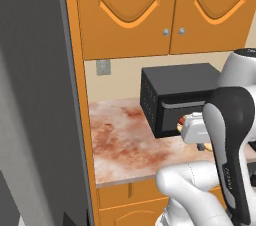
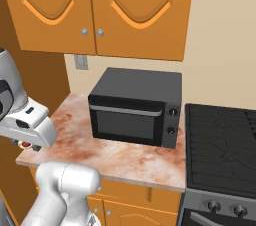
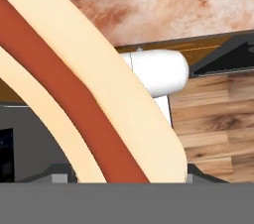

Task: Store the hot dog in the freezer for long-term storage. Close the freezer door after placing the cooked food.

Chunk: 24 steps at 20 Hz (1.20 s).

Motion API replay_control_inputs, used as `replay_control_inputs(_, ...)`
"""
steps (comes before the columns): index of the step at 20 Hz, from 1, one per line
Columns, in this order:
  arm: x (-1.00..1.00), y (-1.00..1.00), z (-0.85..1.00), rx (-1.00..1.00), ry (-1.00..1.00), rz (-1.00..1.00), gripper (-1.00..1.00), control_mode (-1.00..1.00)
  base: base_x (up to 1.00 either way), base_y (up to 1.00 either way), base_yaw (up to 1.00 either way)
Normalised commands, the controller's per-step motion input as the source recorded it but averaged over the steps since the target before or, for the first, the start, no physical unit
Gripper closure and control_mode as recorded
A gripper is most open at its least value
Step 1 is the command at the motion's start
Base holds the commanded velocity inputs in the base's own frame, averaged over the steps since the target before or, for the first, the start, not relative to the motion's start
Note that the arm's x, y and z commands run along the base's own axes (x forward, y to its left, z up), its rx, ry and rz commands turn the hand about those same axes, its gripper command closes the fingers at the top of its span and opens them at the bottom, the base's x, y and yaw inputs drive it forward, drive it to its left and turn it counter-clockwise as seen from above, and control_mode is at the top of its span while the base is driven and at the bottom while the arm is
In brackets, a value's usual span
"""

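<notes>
Gripping the hot dog (image 3: 94, 99), the claw (image 2: 24, 145) hangs above the near left edge of the surface (image 1: 125, 145), its fingers mostly hidden under the white hand in both base views. Seen from the hand, the tan bun with its red sausage runs as a slant from upper left to lower middle, close against the lens; in the right base view a bit of red and tan peeks out beneath the hand.

On the surface, the stretch from the microwave (image 2: 135, 110) leftward to the orange side panel (image 1: 80, 120) is open marbled stone. The microwave sits toward the back right, its front set back from the near edge, so a strip of stone runs along that edge. To its right the surface ends at the black stove (image 2: 220, 145). Wall cabinets (image 2: 100, 5) hang overhead, well above the microwave top. Left of the orange panel stands the grey fridge (image 1: 35, 110), its flat side rising tall. Below the near edge are orange drawers (image 1: 125, 195), and the hand view shows wooden floor (image 3: 218, 124) beyond.

Brand lettering shows on the arm; a plain grey wall socket (image 1: 103, 67) sits above the surface.
</notes>
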Motion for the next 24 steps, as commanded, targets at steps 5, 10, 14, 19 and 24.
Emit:
replay_control_inputs(5,0.00,0.00,0.00,0.00,0.00,0.00,1.00,-1.00,0.00,0.00,0.00)
replay_control_inputs(10,-0.09,0.00,0.00,0.00,0.00,0.00,1.00,1.00,-0.33,0.00,0.00)
replay_control_inputs(14,0.00,0.00,0.00,0.00,0.00,0.00,1.00,1.00,-0.90,0.00,0.00)
replay_control_inputs(19,0.00,0.00,0.00,0.00,0.00,0.00,1.00,1.00,-0.97,0.00,0.00)
replay_control_inputs(24,0.00,0.00,0.00,0.00,0.00,0.00,1.00,1.00,-0.85,0.03,0.00)
